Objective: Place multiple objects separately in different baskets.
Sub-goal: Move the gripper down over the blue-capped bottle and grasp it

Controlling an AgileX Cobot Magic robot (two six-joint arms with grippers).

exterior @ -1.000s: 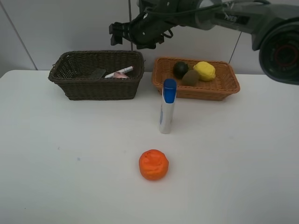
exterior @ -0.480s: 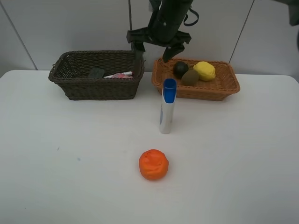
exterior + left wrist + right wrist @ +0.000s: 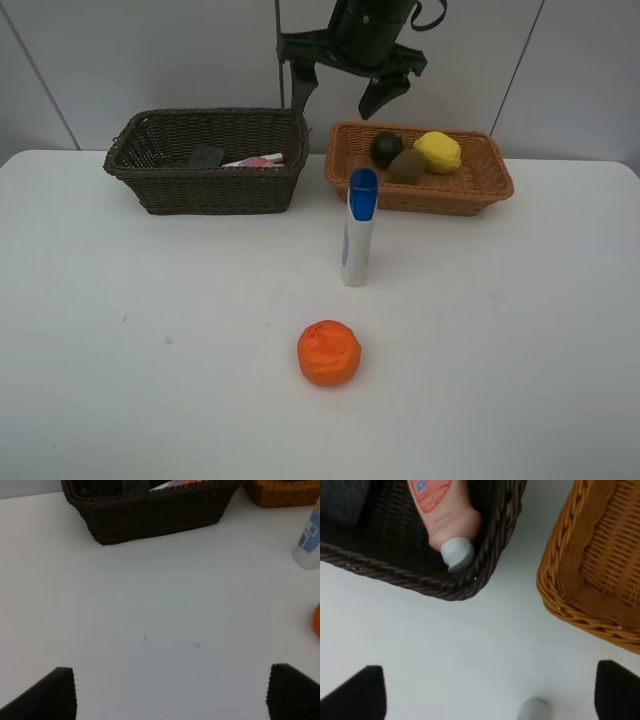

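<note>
The dark brown basket [image 3: 150, 185] holds the black eraser [image 3: 207, 156] and the pink bottle [image 3: 258, 161], with a white strip beside it that may be the marker. The tan basket [image 3: 470, 195] holds the mangosteen [image 3: 386, 148], kiwi [image 3: 407, 166] and lemon [image 3: 438, 151]. The blue-capped tube [image 3: 357, 228] stands upright on the table. The orange [image 3: 329, 352] lies nearer the front. My right gripper [image 3: 340, 92] is open and empty, high over the gap between the baskets. Its view shows the bottle [image 3: 442, 515]. My left gripper [image 3: 172, 700] is open and empty over bare table.
The white table [image 3: 150, 330] stretches wide on both sides of the orange. In the left wrist view the dark basket [image 3: 150, 515] is ahead, and the tube [image 3: 309, 542] and the orange [image 3: 317, 620] are at the picture's edge. The right wrist view shows both baskets' corners [image 3: 495, 575] [image 3: 580, 600].
My right arm has swung from over the dark basket toward the gap between the baskets and risen a little, jaws open. The pink bottle has shifted in the dark basket; the objects outside it have not moved.
</note>
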